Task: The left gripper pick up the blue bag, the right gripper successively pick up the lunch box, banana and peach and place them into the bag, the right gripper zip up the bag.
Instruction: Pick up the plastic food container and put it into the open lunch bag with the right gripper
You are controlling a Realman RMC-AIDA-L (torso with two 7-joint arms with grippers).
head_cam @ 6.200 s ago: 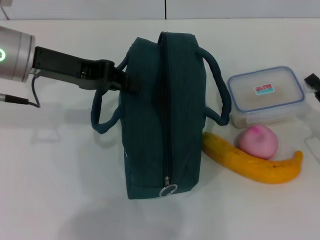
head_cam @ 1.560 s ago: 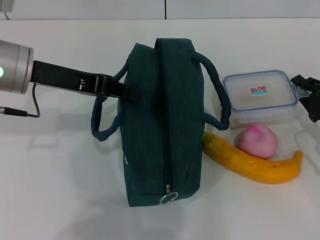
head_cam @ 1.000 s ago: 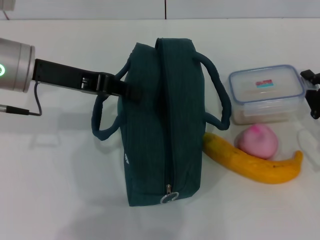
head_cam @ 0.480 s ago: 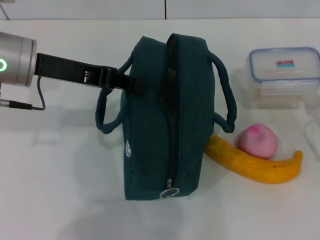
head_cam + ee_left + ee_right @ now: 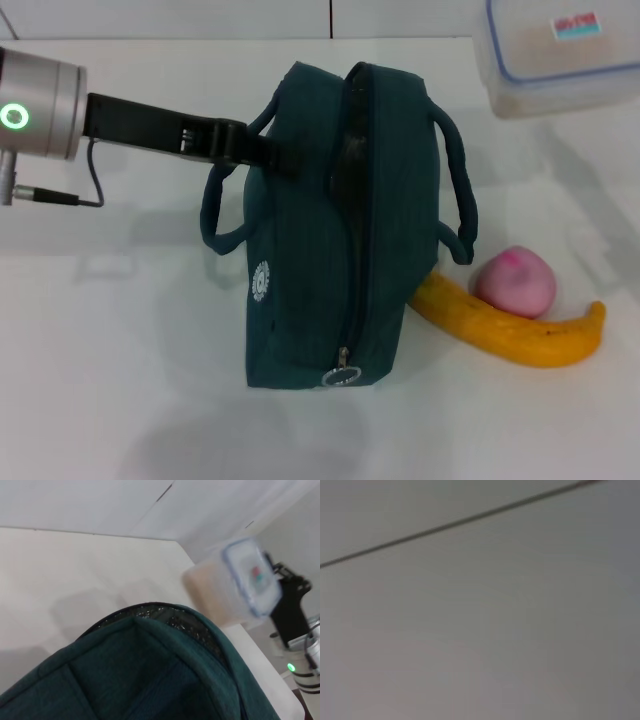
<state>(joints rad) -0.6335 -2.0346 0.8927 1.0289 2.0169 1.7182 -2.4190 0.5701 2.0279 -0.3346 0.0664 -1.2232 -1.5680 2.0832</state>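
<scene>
From the head camera, the left gripper (image 5: 262, 157) reaches in from the left and pinches the cloth of the left side of the bag (image 5: 340, 230), which stands on the white table (image 5: 120, 350) with its zip open along the top. The box (image 5: 562, 50) is lifted up at the far right, above the table, and its holder is out of this view. The peach (image 5: 514, 283) and the banana (image 5: 510, 325) lie touching each other just beside the bag, on its right. From the left wrist camera, the bag (image 5: 150, 675) fills the lower part and its mouth shows a silver lining; the box (image 5: 232, 582) hangs in the air beyond it, and the right gripper (image 5: 289, 611) is dark behind the box; it seems to carry the box, but I cannot tell how its fingers stand. The right wrist camera shows only a plain grey wall with one thin dark line. I think the danger is that the mouth looks narrow for the box: if the box comes down tilted or off centre, it may catch the rim or a handle and push the bag over. The table is smooth and bare, so the bag can slide easily. The room is pale, with white walls.
</scene>
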